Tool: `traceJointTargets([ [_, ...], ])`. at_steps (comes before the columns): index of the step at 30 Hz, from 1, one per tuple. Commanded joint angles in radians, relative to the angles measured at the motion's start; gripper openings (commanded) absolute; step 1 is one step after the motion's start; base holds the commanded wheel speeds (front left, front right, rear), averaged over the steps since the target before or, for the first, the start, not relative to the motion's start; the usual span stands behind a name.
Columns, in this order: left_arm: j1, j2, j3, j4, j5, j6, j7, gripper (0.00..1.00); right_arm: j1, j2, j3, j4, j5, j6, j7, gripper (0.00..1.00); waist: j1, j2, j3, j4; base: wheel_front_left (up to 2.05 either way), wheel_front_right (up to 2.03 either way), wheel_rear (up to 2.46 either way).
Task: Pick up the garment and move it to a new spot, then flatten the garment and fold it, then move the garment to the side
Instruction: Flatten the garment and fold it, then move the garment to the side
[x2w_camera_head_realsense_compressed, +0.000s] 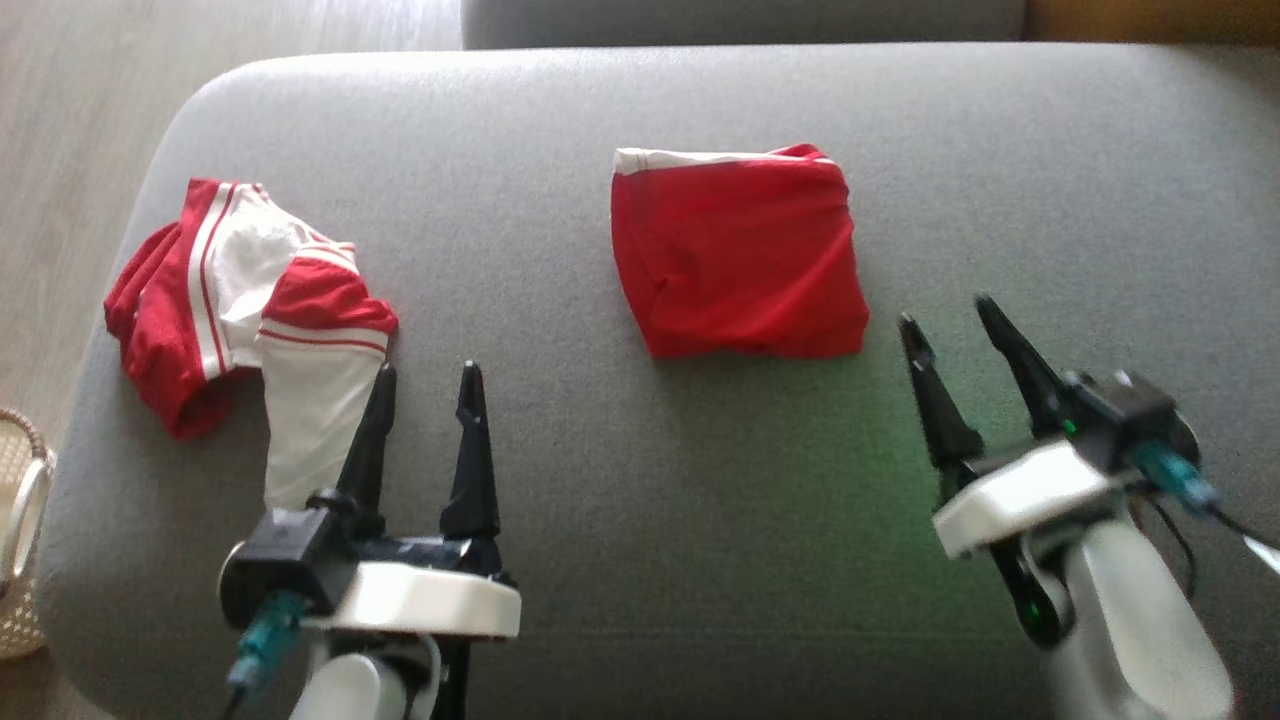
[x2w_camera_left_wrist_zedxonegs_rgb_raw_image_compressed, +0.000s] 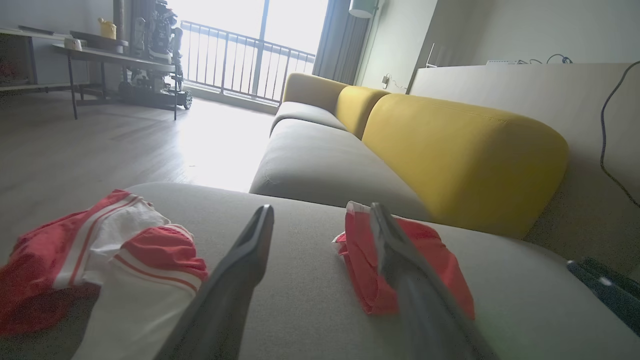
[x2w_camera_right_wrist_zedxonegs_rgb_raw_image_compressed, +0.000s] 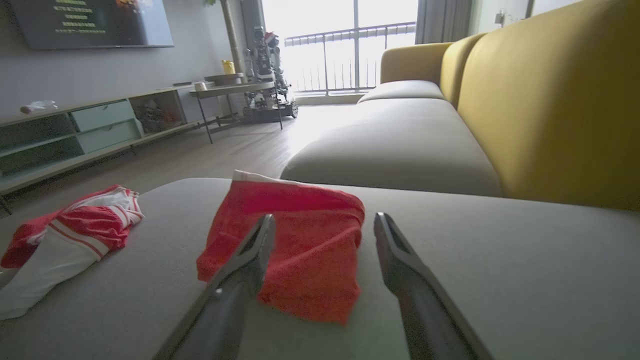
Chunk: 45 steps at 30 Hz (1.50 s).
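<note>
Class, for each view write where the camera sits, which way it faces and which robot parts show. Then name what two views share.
Head view: on the head, looking down at the grey sofa seat; left gripper and right gripper, open.
Left wrist view: low over the seat, facing the balcony window; own fingers.
Right wrist view: same heading; own fingers.
All share the folded red garment.

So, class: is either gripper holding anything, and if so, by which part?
Nothing is held. The left gripper and right gripper are both open and empty; the folded red garment lies free on the cushion.
</note>
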Motion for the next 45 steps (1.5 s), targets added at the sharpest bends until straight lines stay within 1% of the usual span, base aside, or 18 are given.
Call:
traceJointTargets([
  [1,-0.01,0.002,0.043,-0.038,0.035,0.006,-0.005,1.0,0.009,0.017,-0.001,-0.061,-0.006,0.0,-0.009,1.0,0.0001,-0.0001,-0.016,-0.008,0.0,0.0,0.0],
  [3,0.007,0.002,0.055,-0.039,0.081,0.002,-0.005,1.0,0.063,0.017,-0.022,-0.1,-0.013,0.0,-0.009,1.0,0.0001,-0.0001,-0.026,-0.013,0.0,0.0,0.0],
  [7,0.05,0.002,0.076,-0.063,0.123,0.013,-0.005,1.0,0.151,0.017,-0.029,-0.175,-0.028,0.0,-0.009,1.0,0.0001,-0.0001,-0.042,-0.025,0.0,0.0,0.0],
  [11,0.095,0.002,0.087,-0.061,0.142,0.022,-0.005,1.0,0.213,0.017,-0.042,-0.217,-0.025,0.0,-0.009,1.0,0.0001,-0.0001,-0.064,-0.032,0.0,0.0,0.0],
  [15,0.127,0.002,0.093,-0.051,0.153,0.022,-0.005,1.0,0.252,0.017,-0.043,-0.232,-0.019,0.0,-0.009,1.0,0.0001,-0.0001,-0.084,-0.036,0.0,0.0,0.0],
  [28,0.149,0.002,0.11,0.006,0.172,-0.002,-0.005,1.0,0.273,0.017,-0.047,-0.229,0.005,0.0,-0.009,1.0,0.0001,-0.0001,-0.103,-0.031,0.0,0.0,0.0],
  [35,0.142,0.002,0.104,0.016,0.171,-0.004,-0.005,1.0,0.266,0.017,-0.046,-0.214,0.018,0.0,-0.009,1.0,0.0001,-0.0001,-0.101,-0.026,0.0,0.0,0.0],
  [42,0.136,0.002,0.091,0.025,0.171,-0.002,-0.005,1.0,0.258,0.017,-0.049,-0.193,0.024,0.0,-0.009,1.0,0.0001,-0.0001,-0.101,-0.007,0.0,0.0,0.0],
  [45,0.132,0.002,0.085,0.024,0.172,0.0,-0.005,1.0,0.245,0.017,-0.05,-0.167,0.102,0.0,-0.009,1.0,0.0001,-0.0001,-0.097,0.002,0.0,0.0,0.0],
])
